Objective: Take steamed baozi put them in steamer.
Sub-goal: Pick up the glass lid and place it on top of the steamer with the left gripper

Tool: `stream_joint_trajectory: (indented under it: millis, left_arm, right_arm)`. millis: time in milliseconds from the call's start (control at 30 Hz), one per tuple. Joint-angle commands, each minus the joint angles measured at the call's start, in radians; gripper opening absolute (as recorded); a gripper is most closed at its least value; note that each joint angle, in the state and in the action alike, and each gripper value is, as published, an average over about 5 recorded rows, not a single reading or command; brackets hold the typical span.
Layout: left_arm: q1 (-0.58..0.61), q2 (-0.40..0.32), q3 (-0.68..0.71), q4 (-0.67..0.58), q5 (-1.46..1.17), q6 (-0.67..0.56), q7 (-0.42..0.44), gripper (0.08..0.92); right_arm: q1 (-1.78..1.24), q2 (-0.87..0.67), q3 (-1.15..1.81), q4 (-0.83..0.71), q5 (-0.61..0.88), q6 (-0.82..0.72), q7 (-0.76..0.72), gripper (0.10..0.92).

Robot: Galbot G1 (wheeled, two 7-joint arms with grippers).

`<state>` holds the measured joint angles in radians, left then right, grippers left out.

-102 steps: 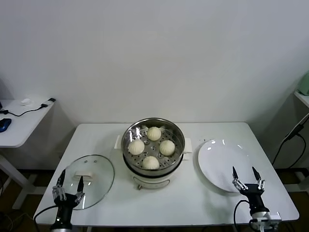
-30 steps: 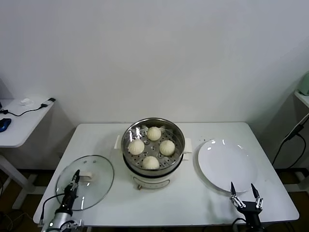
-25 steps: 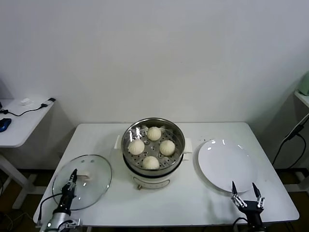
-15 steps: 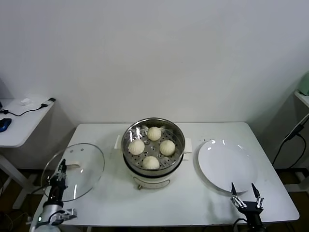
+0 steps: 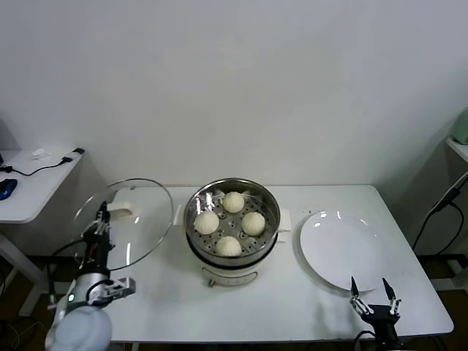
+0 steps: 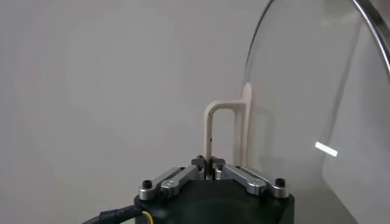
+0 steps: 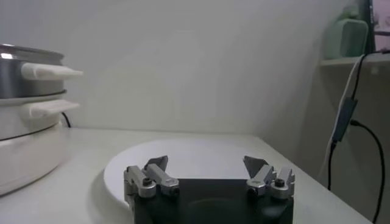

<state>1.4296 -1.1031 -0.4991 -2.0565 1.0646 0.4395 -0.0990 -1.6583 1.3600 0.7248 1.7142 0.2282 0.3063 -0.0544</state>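
Nearest to you, at the table's (image 5: 292,307) front right edge, your right gripper (image 5: 374,294) is hanging low with its two fingers spread wide and nothing between them. In the right wrist view the same gripper (image 7: 207,168) is pointing across the white plate (image 7: 201,155), which is lying flat on the table just beyond the fingertips (the plate is bare).

On your left, your left gripper (image 5: 99,228) is raised above the table's left edge, pinched tight on the white handle (image 5: 121,210) of the glass lid (image 5: 139,219). The lid is standing tilted on edge in the air, its hollow underside facing the steamer and its rim near the steamer's left side handle. In the left wrist view the gripper (image 6: 209,171) is showing its fingertips pressed together on the foot of the handle (image 6: 222,131), with the lid's (image 6: 317,109) curved glass rising beside it.

Farther back, at the middle of the table, the steamer (image 5: 232,252) is sitting uncovered on its white base. Four baozi (image 5: 228,246) are resting inside on the perforated tray, one toward each side in a diamond, close together but each apart from its neighbours. The plate (image 5: 344,248) is lying just right of the steamer.

Beyond the table, a plain white wall is filling the background, and a second small table (image 5: 33,186) is standing off to your far left.
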Motion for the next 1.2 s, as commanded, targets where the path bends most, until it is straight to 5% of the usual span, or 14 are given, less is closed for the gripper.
stream_joint_trajectory:
  millis: [33, 300, 767, 1200]
  left_arm:
    - [-0.184, -0.027, 0.395, -0.135, 0.209, 0.256, 0.226, 0.138]
    - [-0.327, -0.162, 0.556, -0.054, 0.319, 0.31, 0.326, 0.138]
    - [-0.453, -0.299, 0.701, 0.103, 0.389, 0.325, 0.336, 0.138]
    - [-0.5, -0.329, 0.714, 0.216, 0.376, 0.327, 0.321, 0.138]
  right_arm:
    - [-0.005, 0.012, -0.007, 0.022, -0.043, -0.024, 0.008, 0.823]
    - [-0.016, 0.021, -0.023, 0.012, -0.046, -0.011, 0.01, 0.823]
    - [-0.025, 0.022, 0.002, 0.025, -0.043, -0.011, 0.02, 0.823]
    - [-0.029, 0.006, 0.02, 0.017, -0.024, 0.008, 0.032, 0.823]
